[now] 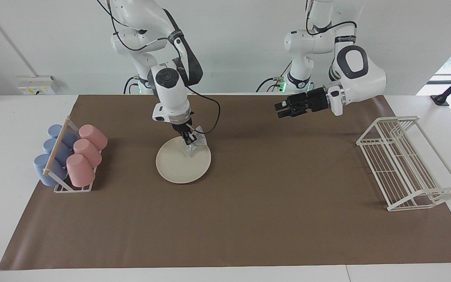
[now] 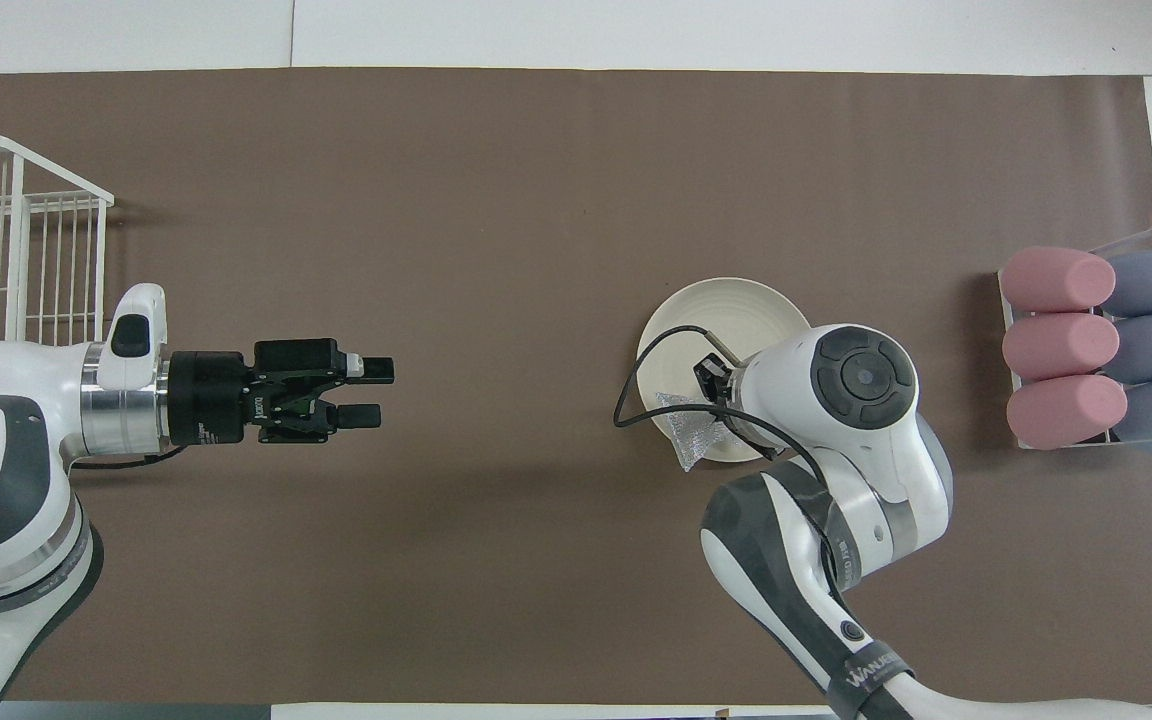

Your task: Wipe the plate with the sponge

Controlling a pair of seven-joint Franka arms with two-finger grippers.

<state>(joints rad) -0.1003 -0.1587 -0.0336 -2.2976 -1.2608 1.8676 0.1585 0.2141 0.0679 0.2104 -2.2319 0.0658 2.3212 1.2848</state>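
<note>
Right hand [image 1: 189, 140] pinches the sponge [image 1: 196, 143] onto the plate [image 1: 183, 160], on the brown-covered table [image 1: 249, 219]. Left hand [image 1: 282, 110] hangs wide open over bare mat, white wall above.

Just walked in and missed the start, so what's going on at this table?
The right gripper holds the sponge down on the plate, at the plate's edge nearest the robots, so the wiping is under way. The left gripper waits open in the air over the brown mat. A rack of pink and blue cups and a white wire rack stand at the table's two ends.
</note>
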